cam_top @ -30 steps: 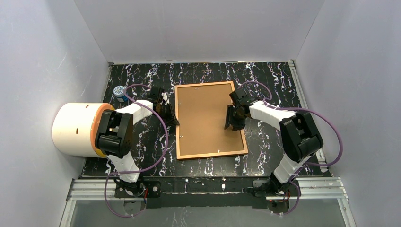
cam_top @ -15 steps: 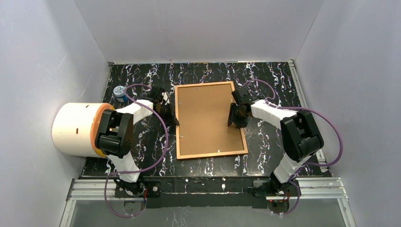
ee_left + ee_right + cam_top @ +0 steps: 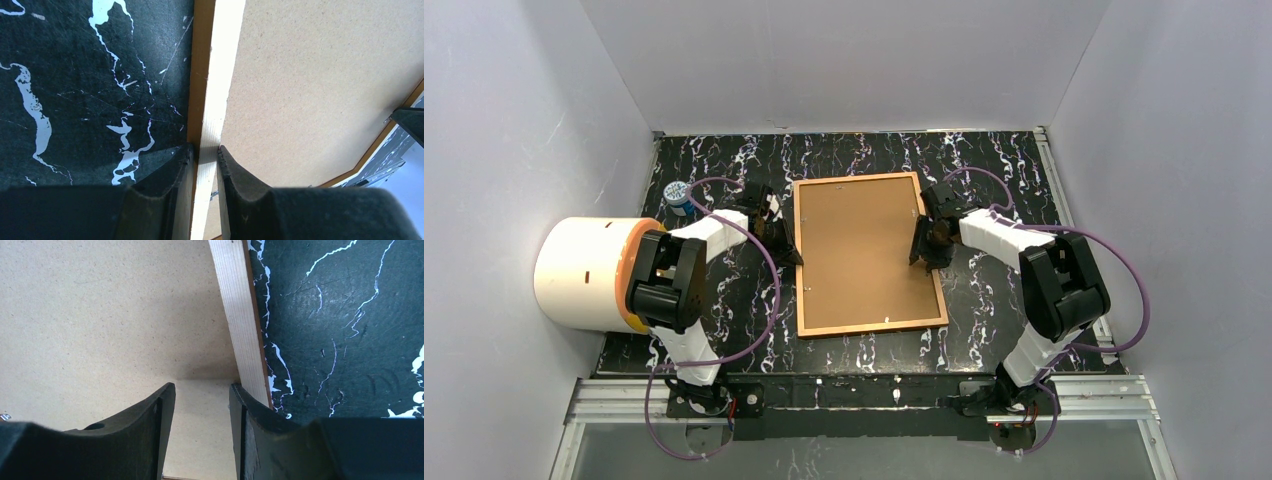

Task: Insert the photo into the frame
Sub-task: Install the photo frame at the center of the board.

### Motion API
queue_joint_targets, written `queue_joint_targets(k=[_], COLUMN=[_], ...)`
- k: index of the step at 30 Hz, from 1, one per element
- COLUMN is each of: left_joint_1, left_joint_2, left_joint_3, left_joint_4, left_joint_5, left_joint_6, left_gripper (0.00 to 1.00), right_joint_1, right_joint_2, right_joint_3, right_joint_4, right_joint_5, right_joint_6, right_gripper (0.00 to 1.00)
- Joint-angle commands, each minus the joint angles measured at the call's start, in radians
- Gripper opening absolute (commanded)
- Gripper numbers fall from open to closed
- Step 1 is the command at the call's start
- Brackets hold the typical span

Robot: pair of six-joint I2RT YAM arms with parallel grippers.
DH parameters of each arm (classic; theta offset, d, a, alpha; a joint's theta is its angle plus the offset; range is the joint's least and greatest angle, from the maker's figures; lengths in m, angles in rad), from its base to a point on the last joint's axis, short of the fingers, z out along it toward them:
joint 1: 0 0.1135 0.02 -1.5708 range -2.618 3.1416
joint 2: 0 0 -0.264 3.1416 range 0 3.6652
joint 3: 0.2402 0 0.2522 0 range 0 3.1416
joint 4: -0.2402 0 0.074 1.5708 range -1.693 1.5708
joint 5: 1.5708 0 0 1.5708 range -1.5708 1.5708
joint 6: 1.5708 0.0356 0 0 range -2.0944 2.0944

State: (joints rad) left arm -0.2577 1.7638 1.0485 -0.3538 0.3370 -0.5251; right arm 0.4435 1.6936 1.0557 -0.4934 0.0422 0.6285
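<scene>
Black fingers (image 3: 160,185) of the left gripper (image 3: 202,150) stand close together with the pale wooden rail of the thin orange-brown rectangular wooden picture frame (image 3: 874,326) pinched in the narrow gap between them. 1 finger sits outside the rail over the table, the other inside it over the board. This grip is on the frame's left rail, about halfway along it.

The right gripper (image 3: 202,387) hangs over the frame's right rail, about halfway along that side. Its 2 fingers (image 3: 145,415) are parted by a moderate gap that holds nothing. The left finger is above the board and the right finger is at the inner edge of the pale rail. Whether the tips touch the surface below cannot be told.

The frame lies flat in the middle of the black, white-veined marble-patterned table (image 3: 984,160), its long sides running from the near edge to the far edge. A plain brown rectangular backing board (image 3: 859,250) fills it.

A large white cylinder with an orange rim (image 3: 584,272) lies on its side at the left edge of the table. A small blue-and-white container (image 3: 677,194) stands near the far left corner.
</scene>
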Motion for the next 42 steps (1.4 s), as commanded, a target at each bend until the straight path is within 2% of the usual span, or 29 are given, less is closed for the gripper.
queue_joint_targets(k=[1, 13, 15, 18, 21, 24, 28, 33, 38, 42], left_joint_1=[-0.006, -0.005, -0.005, -0.006, -0.005, -0.006, -0.005, -0.005, -0.005, -0.006], left_joint_2=[0.026, 0.047, 0.049, 0.052, 0.053, 0.052, 0.055, 0.058, 0.062, 0.054], left_joint_3=[0.008, 0.007, 0.008, 0.01, 0.012, 0.014, 0.014, 0.014, 0.016, 0.032], left_joint_4=[-0.052, -0.041, -0.04, -0.039, -0.039, -0.039, -0.039, -0.035, -0.032, -0.043], left_joint_5=[-0.026, -0.008, -0.007, -0.005, -0.004, -0.005, -0.006, -0.015, -0.018, -0.012], left_joint_6=[0.001, -0.02, -0.024, -0.024, -0.024, -0.024, -0.024, -0.027, -0.033, -0.023], left_gripper=[0.16, 0.15, 0.15, 0.14, 0.14, 0.14, 0.14, 0.14, 0.13, 0.14], right_joint_1=[-0.022, -0.021, -0.021, -0.021, -0.022, -0.023, -0.022, -0.022, -0.021, -0.022], right_joint_2=[0.015, 0.073, 0.075, 0.086, 0.091, 0.09, 0.093, 0.097, 0.064, 0.006], right_joint_3=[-0.023, 0.027, 0.034, 0.058, 0.085, 0.127, 0.15, 0.098, 0.07, 0.123], right_joint_4=[-0.111, -0.221, -0.231, -0.258, -0.278, -0.305, -0.323, -0.318, -0.313, -0.282], right_joint_5=[0.012, -0.113, -0.123, -0.141, -0.154, -0.169, -0.178, -0.191, -0.192, -0.209], right_joint_6=[-0.048, -0.246, -0.26, -0.272, -0.271, -0.27, -0.271, -0.265, -0.251, -0.215], right_gripper=[0.53, 0.5, 0.47, 0.35, 0.33, 0.33, 0.38, 0.41, 0.42, 0.45])
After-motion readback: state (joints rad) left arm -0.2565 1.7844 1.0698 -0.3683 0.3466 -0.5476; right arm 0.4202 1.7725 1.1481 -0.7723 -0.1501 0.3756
